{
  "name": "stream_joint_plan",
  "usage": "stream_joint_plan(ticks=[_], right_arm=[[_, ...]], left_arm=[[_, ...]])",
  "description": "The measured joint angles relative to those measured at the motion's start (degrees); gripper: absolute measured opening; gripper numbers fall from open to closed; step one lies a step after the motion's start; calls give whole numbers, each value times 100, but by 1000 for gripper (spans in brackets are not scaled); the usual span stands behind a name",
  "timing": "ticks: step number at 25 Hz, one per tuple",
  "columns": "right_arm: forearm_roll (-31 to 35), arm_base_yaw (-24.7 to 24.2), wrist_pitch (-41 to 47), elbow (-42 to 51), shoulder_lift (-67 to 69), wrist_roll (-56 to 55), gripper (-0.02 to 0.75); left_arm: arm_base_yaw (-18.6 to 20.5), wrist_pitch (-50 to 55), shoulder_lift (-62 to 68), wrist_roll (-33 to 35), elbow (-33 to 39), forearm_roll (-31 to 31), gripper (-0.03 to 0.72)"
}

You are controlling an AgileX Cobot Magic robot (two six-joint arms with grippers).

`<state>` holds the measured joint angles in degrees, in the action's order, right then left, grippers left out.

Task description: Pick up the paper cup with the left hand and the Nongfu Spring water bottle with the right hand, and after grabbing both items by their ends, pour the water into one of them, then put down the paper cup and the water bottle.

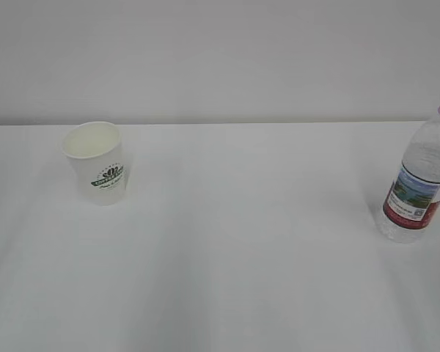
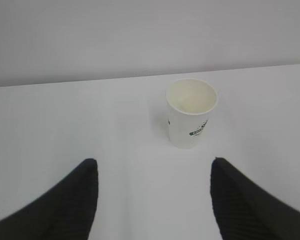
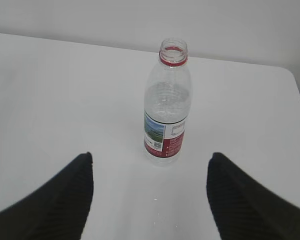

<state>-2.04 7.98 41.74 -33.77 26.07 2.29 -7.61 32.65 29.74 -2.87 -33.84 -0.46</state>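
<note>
**Both claws spread wide, cup and bottle untouched on the table**

The left hand (image 2: 154,172) is seen from its wrist camera with its two dark ribbed fingers (image 2: 72,200) spread wide and nothing held between them. Ahead of the gap, slightly to the right of its centre, the paper cup (image 2: 191,114) stands upright on the white table (image 2: 65,125) — clear of both fingers, its mouth open and its inside pale. The green logo is turned partly away in this view and cannot be read.

The right hand (image 3: 150,172) is likewise set wide apart and holds nothing. The Nongfu Spring water bottle (image 3: 167,105) stands upright ahead of the gap, uncapped, with its red neck ring showing. How much water it holds is hard to judge through the clear plastic.

In the exterior view neither hand is seen — the cup (image 1: 97,163) stands at the left, the bottle (image 1: 421,176) at the far right edge, well apart.
</note>
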Motion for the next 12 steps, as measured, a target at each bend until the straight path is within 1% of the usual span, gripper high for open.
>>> stream_joint_plan(ticks=[12], right_arm=[[0, 0, -674, 0, 888, 8, 534]], left_arm=[[0, -636, 748, 0, 0, 46, 496]])
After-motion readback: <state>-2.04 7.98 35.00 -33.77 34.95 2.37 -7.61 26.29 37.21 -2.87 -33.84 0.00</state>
